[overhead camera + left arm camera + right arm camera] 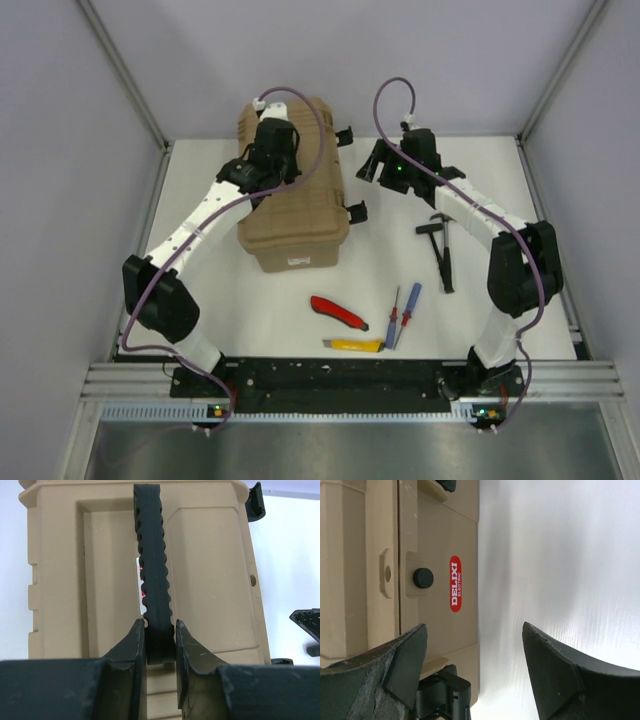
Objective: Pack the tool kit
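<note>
Toolbox (295,190), tan ribbed plastic, one: stood on the white table (250,300) left of centre toward the far side, lid down on the body, two black latches (357,211) sticking out loose on its right flank. Fitted black handle (154,570), ridged, was pinched near one end by the left gripper (160,645), both fingers pressed flat to its sides. Loose items, unpacked, lay on the table nearer the arm bases: two hammers to the right, red utility knife (338,312), yellow utility knife (355,345), two blue screwdrivers (408,310) side by side. Hazards, as judged: with the latches apparently undone, a pull on the handle could drag or tip the whole box rather than raise the lid; the narrow pinch on a ridged bar could slip; a shifted box could strike the neighbouring arm. Left arm reached forward over the lid, wrist bent down onto the handle. Right arm curved inward from the right, right gripper (475,650) spread wide and empty just beside the box's right side, one finger overlapping the labelled wall, the other over bare table.
</note>
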### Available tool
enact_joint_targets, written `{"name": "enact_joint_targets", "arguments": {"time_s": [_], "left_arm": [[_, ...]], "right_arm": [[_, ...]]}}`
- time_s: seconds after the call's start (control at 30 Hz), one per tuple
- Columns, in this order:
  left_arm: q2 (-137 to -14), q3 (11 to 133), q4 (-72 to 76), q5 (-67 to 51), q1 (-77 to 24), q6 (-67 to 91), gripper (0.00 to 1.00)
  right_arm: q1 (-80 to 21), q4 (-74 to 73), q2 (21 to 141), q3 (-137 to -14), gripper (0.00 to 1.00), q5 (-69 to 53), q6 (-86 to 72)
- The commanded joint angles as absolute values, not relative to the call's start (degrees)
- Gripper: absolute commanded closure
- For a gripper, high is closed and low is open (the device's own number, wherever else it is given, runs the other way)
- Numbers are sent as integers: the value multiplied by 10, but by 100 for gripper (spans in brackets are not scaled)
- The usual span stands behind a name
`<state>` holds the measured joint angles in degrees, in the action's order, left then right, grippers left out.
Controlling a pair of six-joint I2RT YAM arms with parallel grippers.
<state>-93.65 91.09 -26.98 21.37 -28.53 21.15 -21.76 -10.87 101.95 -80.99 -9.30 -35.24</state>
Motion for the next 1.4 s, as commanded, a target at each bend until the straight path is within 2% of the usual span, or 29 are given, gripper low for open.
{"name": "enact_joint_targets", "arguments": {"time_s": [0.0, 0.2, 0.37, 0.73, 1.03, 1.17, 1.37], "left_arm": [[-912, 1014, -244, 154, -277, 231, 100], [-887, 1077, -230, 105, -260, 271, 100], [-865, 1068, -222, 77, -229, 301, 100], [-798, 972, -174, -35, -134, 364, 100], [-739, 871, -154, -81, -54, 381, 100], [-711, 818, -143, -116, -7, 382, 100], [-678, 728, -92, -220, 71, 423, 100]], "right_arm": [[-226, -108, 984, -825, 24, -105, -324], [-232, -100, 971, -839, 22, -146, -276], [-250, -90, 969, -842, 22, -171, -263], [-315, -113, 996, -870, 20, -156, -197], [-326, -165, 1030, -876, 22, -65, -185], [-326, -173, 1041, -875, 23, -65, -177], [-327, -193, 1056, -880, 23, -57, -184]]}}
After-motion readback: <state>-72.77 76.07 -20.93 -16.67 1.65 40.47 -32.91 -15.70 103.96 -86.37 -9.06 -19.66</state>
